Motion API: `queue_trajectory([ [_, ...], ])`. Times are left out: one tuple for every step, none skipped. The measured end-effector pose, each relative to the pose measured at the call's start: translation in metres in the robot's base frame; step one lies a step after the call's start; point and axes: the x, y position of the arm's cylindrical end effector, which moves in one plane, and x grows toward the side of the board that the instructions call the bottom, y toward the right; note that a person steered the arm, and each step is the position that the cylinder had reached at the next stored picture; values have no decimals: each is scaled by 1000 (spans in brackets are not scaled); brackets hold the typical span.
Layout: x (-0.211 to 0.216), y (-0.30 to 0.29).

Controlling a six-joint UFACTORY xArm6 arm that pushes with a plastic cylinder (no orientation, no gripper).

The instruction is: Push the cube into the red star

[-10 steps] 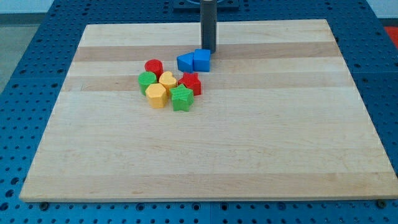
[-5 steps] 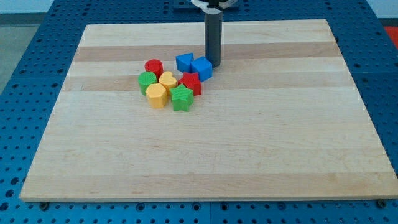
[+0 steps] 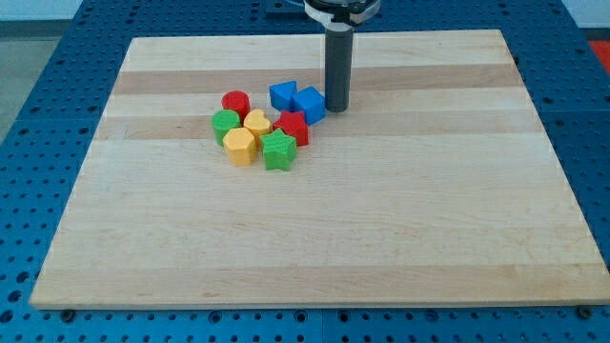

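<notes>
In the camera view, the only view supplied, a wooden board (image 3: 400, 238) is seen lying on a blue perforated table (image 3: 29, 114). The dark rod comes down from the view's top, and my tip (image 3: 336, 109) is set on the board just to the view's right of the blue cube (image 3: 309, 104), touching it or very nearly so; a gap cannot be made out. No gripper is carried, so nothing is opened, closed or held; the rod can only push.

The blue cube is found in the upper middle of the board, at the upper right of the cluster of blocks. The red star (image 3: 292, 127) lies directly below and slightly to the left of the cube, and the two appear to be in contact or a hair apart. From the tip, therefore, the cube lies to the view's left, and the star lies down and to the left beyond it. A push straight leftwards would be judged to drive the cube towards the other blue block (image 3: 282, 94), not the star; a push from the cube's upper right is what is called for.

The rest of the cluster is made up of a red cylinder (image 3: 235, 102), a green cylinder (image 3: 225, 123), a yellow heart (image 3: 255, 122), a yellow block (image 3: 239, 147) and a green star (image 3: 278, 151).
</notes>
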Motion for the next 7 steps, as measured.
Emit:
queue_trajectory([
  [-8, -8],
  [-10, -21],
  [-8, -37],
  [-3, -41],
  [-3, -39],
  [-11, -34],
  [-22, -25],
])
